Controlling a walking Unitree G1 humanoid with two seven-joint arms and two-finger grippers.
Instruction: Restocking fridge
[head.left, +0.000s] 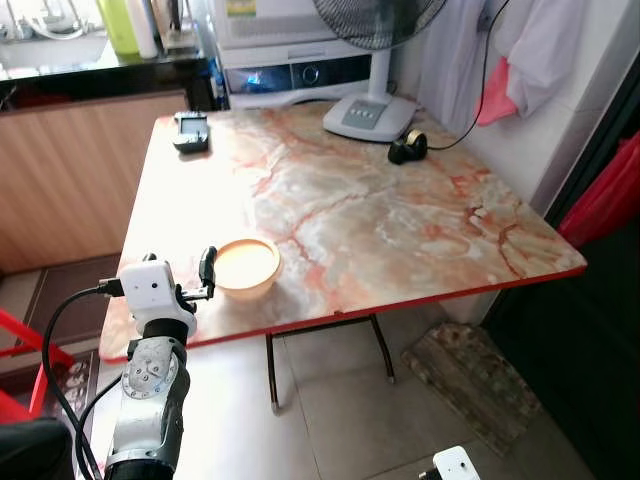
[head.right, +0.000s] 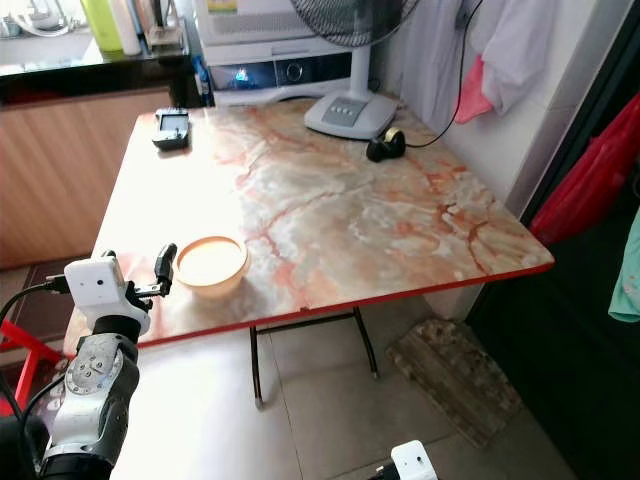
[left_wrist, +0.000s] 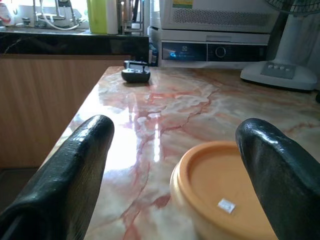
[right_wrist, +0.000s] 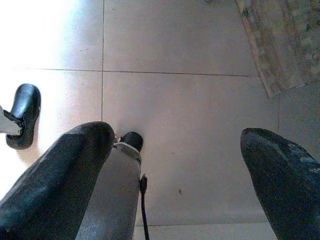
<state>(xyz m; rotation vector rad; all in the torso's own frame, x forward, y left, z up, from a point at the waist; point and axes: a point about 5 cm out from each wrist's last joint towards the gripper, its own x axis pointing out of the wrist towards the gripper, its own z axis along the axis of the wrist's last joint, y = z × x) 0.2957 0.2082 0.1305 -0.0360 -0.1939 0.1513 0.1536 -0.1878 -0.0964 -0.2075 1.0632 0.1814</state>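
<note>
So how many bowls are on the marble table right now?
1. The orange bowl sits near the front edge of the table, just ahead of the open left tool. None hidden, as far as these views show.

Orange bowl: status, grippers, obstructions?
Left gripper open, just short of orange bowl. Bowl upright near table edge. Right gripper open, idle over floor.

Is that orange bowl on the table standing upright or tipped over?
Upright. The orange bowl sits flat on the marble table, its rim level and facing up, just ahead of the open left pincer.
</note>
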